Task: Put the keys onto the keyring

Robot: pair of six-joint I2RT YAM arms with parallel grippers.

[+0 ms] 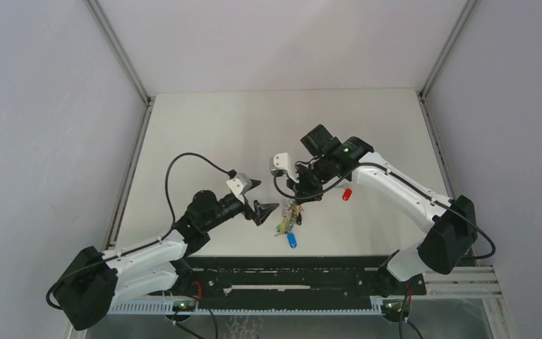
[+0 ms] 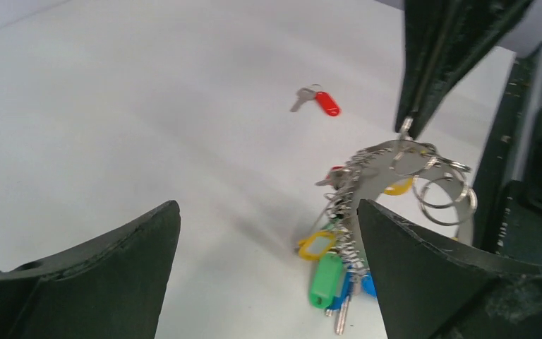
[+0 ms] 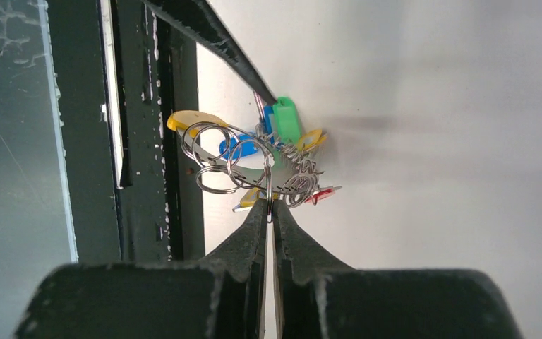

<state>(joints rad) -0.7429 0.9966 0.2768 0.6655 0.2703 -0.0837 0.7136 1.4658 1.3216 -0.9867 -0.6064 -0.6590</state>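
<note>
One loose silver-bladed key with a red plastic head (image 1: 347, 193) (image 2: 319, 100) lies flat on the white table (image 1: 205, 134), well apart from the arms' bases and just beside the right arm. In the left wrist view its long axis runs slantwise, with the blade toward the upper left and the red head toward the lower right.

One grey metal keyring (image 1: 293, 215) (image 2: 384, 166) (image 3: 254, 159) hangs from the right pincer (image 1: 298, 198) (image 2: 408, 123) (image 3: 269, 205), whose fingers are pressed together on the ring's upper edge. The bunch hangs with its long axis roughly vertical and the plastic heads lowest. I count one green head, three yellow and one red. There is at least one blue, and several small wire rings sit near the top. Whether the lowest keys touch the table cannot be told.

The left pincer (image 1: 268, 194) (image 2: 268, 208) is spread wide and holds nothing. It is near the bunch and points toward it.
</note>
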